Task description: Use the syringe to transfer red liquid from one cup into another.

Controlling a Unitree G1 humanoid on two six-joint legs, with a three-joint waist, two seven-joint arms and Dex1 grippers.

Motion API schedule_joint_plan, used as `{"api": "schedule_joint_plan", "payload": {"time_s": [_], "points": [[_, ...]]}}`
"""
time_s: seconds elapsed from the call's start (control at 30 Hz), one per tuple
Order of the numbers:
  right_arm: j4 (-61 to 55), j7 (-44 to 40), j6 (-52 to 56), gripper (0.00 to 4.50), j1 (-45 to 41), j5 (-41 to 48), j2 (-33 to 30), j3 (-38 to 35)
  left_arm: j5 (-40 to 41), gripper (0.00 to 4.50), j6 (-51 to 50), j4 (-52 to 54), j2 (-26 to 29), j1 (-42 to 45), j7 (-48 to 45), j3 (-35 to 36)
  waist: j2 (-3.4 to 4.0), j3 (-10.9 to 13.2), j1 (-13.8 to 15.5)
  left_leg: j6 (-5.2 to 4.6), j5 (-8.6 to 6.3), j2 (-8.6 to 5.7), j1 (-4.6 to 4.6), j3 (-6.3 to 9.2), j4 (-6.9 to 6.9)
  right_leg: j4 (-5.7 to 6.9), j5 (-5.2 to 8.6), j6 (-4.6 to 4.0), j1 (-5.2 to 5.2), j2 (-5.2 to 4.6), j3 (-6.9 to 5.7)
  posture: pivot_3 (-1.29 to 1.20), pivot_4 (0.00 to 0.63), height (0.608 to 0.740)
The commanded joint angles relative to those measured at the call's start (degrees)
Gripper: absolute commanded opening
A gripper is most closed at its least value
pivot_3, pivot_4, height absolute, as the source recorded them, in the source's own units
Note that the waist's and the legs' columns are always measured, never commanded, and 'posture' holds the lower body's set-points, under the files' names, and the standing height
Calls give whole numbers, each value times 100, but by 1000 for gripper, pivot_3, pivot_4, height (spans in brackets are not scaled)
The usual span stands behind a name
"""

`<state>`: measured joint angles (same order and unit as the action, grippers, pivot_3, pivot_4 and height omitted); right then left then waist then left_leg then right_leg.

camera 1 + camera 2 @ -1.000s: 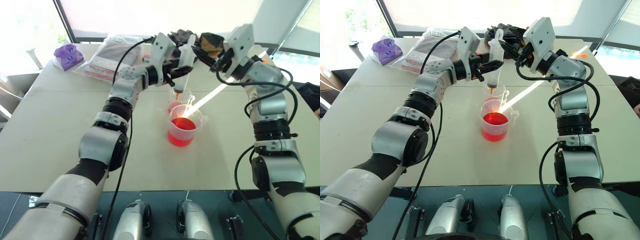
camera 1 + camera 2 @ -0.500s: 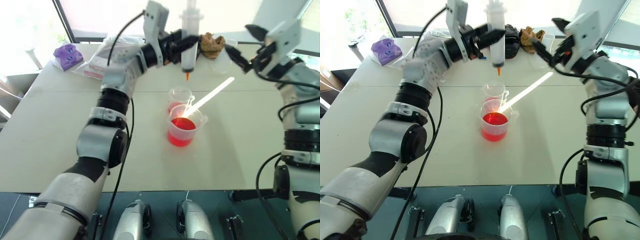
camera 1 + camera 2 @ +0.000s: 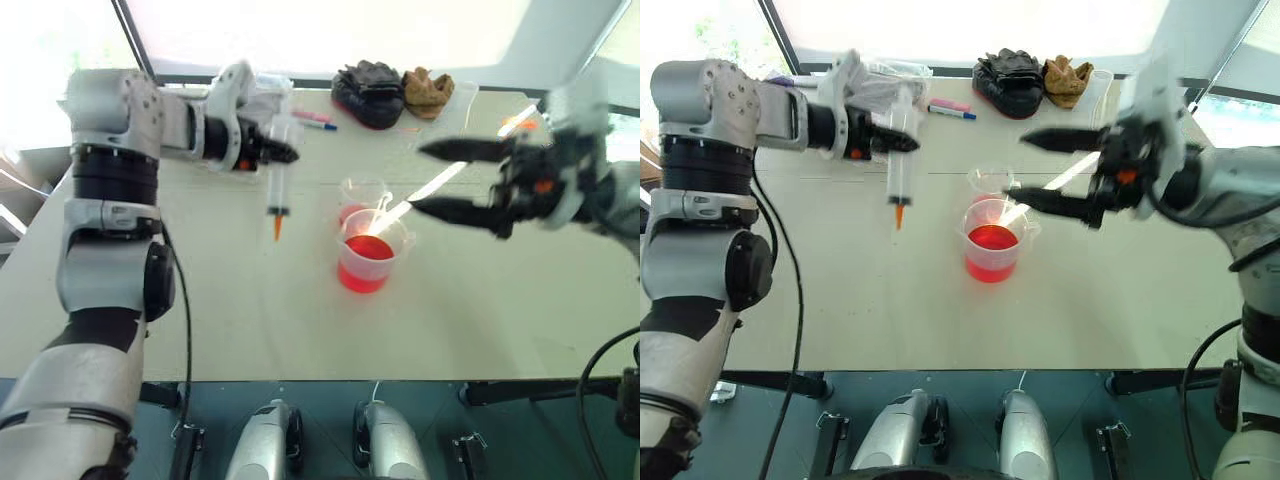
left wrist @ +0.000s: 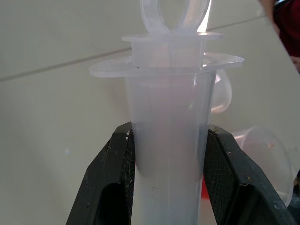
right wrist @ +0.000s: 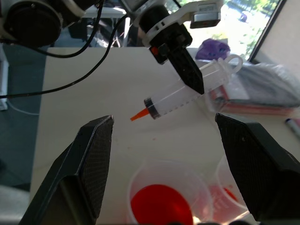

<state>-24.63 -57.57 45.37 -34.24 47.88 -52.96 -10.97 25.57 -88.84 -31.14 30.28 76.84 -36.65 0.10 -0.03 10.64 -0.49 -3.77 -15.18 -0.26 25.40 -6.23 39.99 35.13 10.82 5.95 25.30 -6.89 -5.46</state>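
The syringe (image 3: 899, 160) is clamped upright, orange tip down, by the left gripper (image 3: 883, 144), at nine o'clock from the beaker (image 3: 992, 240) of red liquid (image 3: 990, 238). The right gripper (image 3: 1042, 168) is spread wide, holding nothing. Drips could be shed onto the table (image 3: 890, 300).

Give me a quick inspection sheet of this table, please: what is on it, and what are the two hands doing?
Surface: pale table, sunlit streak.
Job's things: syringe in the air, orange tip down, beside the cups; beaker with red liquid; small cup behind it.
Clutter: markers, dark glove, brown glove, bags.
Hands: left hand shut on syringe; right hand open, empty.
Cables: black cable along left arm.
Surroundings: bright windows.
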Motion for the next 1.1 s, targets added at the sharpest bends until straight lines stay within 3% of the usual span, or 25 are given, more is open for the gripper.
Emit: {"api": "schedule_joint_plan", "payload": {"time_s": [0.03,0.2,0.4,0.47,0.53,0.73,0.93,1.1], "points": [[-429,-110,-50,3608,405,32,-26,168,579,1545,-366,449,499,-571,-38,-685,0,0,-15,8,2,0,-2,0,-2,3,1,0,1,-2,1,0,150,740],[-551,109,-36,3608,694,14,74,256,1629,1545,-366,902,899,-1234,200,-1273,-9,6,16,36,2,1,6,6,-2,5,0,-5,13,-23,8,0,150,740],[-576,354,-106,3608,831,-246,121,390,2373,1545,-366,1001,828,-1586,868,-1377,-9,5,80,43,-2,-6,5,9,-5,0,10,-25,15,-44,8,0,150,740],[-567,395,-107,3646,840,-266,133,388,2405,2472,-366,805,713,-1552,1133,-1314,-9,5,101,44,-2,-7,6,10,-4,0,9,-26,16,-43,8,0,150,740],[-562,443,-117,3646,838,-295,155,399,2454,3057,-366,701,632,-1510,1282,-1260,-9,5,113,44,-2,-8,6,9,-5,0,9,-27,16,-44,8,0,150,740],[-569,573,-77,3646,903,-300,169,355,2046,4379,-237,913,430,-1470,1656,-683,-9,5,119,43,-2,-10,7,9,-6,-2,9,-28,16,-46,7,0,150,740],[-476,659,-163,3646,1122,-459,134,217,1694,4379,955,1845,606,-1914,1677,422,-8,5,114,47,-1,-10,8,8,-16,-3,8,-29,23,-47,8,0,150,740],[-282,1127,-149,3646,1105,-449,359,-149,1623,4379,1514,3302,635,-3017,1775,1061,-4,2,103,57,5,-10,-1,5,-33,-8,6,-32,22,-48,8,0,150,740]]}}
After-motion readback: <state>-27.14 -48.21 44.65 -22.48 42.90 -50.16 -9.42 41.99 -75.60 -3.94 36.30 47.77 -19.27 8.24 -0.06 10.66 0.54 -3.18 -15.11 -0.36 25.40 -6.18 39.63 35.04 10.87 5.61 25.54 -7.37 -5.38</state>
